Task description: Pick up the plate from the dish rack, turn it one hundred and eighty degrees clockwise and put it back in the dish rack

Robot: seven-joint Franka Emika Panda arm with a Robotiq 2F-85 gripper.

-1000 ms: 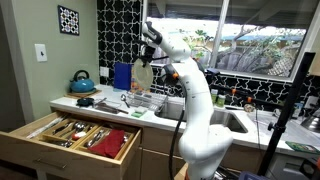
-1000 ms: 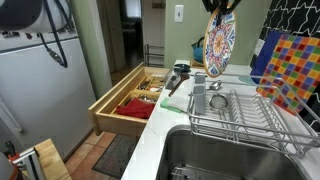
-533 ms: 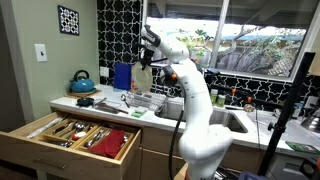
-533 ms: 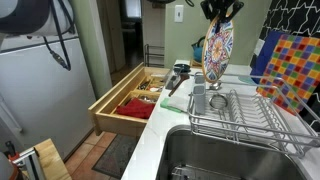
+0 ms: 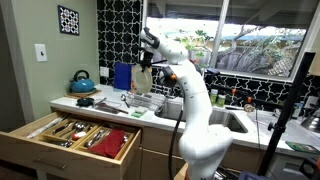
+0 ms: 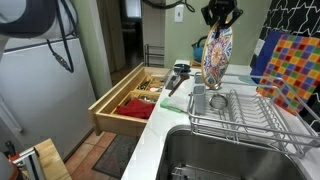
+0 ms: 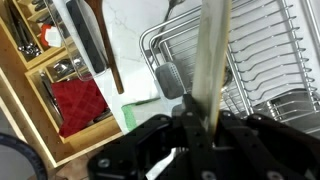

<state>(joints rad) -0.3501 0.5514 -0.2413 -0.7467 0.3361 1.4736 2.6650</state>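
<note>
**Plate pinched on edge above rack**

Gripper (image 6: 221,24) jaws clamp the top rim of the plate (image 6: 217,58). It's round and thin, with a multicolour patterned face, and reads pale beige from the opposite side. It hangs vertical with its long axis up-down, clear above one end of the dish rack (image 6: 250,118), and is edge-on in the wrist view

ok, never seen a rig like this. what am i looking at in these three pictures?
It's a white robot arm at a kitchen counter. Two pictures come from cameras standing in the room; the third looks down from the arm's wrist. The claw is shut on the top edge of a patterned plate, holding it upright in the air over the wire dish rack. The wrist view sees that plate edge-on. Nearby: a sink and an open drawer of cutlery.
</note>
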